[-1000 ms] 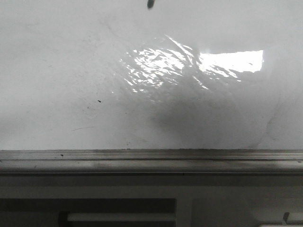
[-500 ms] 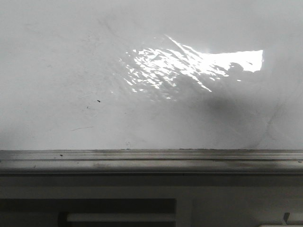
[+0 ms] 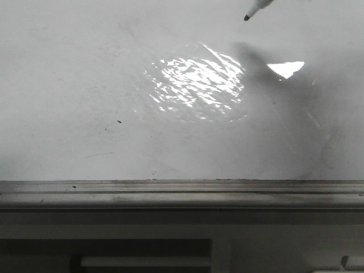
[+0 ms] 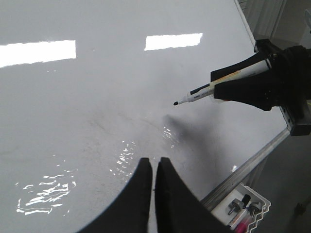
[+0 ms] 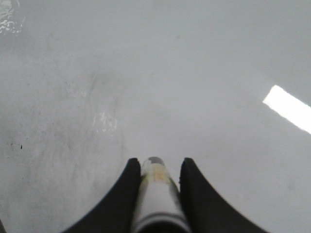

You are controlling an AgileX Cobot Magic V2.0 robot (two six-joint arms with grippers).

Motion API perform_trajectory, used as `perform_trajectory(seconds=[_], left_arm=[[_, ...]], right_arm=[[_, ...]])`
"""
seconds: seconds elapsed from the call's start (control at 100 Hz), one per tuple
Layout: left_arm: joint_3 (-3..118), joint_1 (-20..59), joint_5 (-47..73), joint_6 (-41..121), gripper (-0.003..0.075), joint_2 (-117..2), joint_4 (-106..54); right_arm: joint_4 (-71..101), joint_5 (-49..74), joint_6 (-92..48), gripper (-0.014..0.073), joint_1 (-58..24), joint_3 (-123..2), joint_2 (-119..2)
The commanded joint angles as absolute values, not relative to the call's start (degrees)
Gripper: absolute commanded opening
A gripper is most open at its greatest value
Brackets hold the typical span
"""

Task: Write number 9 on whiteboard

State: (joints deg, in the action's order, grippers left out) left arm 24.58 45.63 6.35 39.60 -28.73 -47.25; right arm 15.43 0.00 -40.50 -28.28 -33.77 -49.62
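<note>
The whiteboard (image 3: 68,85) is glossy white with bright glare, and no number 9 shows on it. My right gripper (image 5: 157,162) is shut on a white marker (image 5: 156,191) with its black tip uncapped. The marker tip (image 3: 247,17) enters the front view at the top right. In the left wrist view the marker (image 4: 201,91) points over the whiteboard (image 4: 73,107), its tip a little apart from its shadow. My left gripper (image 4: 154,161) is shut and empty above the board.
A scuffed grey metal rail (image 3: 182,187) runs along the board's near edge and also shows in the left wrist view (image 4: 248,170). A tiny dark speck (image 3: 119,121) and a faint scratch (image 3: 99,154) lie at the left. A white tray (image 4: 252,194) with markers sits beyond the rail.
The marker tip was at the top centre a second ago, left the view, and now shows at the top right. Its shadow has shifted right across the glare.
</note>
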Motion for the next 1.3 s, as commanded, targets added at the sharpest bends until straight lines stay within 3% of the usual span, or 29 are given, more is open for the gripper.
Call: perform_trajectory(seconds=[0.0,0.33,0.55,1.0,1.29], left_arm=[[26.20,45.67,3.92,39.17,-0.0020,-28.73,-48.06],[26.20,45.67,6.14,39.17,-0.0020,-28.73,-48.06],[26.20,45.67,7.13,39.17,-0.0020,-28.73,-48.06],[26.20,45.67,7.37,39.17,-0.0020,-28.73,-48.19],[26.20,45.67,7.37,39.17,-0.0020,-28.73,-48.19]], right_arm=[[16.30,-2.84,-40.17,-0.0040,-27.78,-35.28,-50.62],[20.63,0.00,-40.17,-0.0040,-27.78,-35.28,-55.90],[20.22,11.75,-40.28,-0.0040,-27.79,-35.79,-56.34],[20.12,6.70,-40.28,-0.0041,-22.28,-40.56,-56.48],[20.00,14.70,-40.28,-0.0041,-22.18,-43.02,-58.33]])
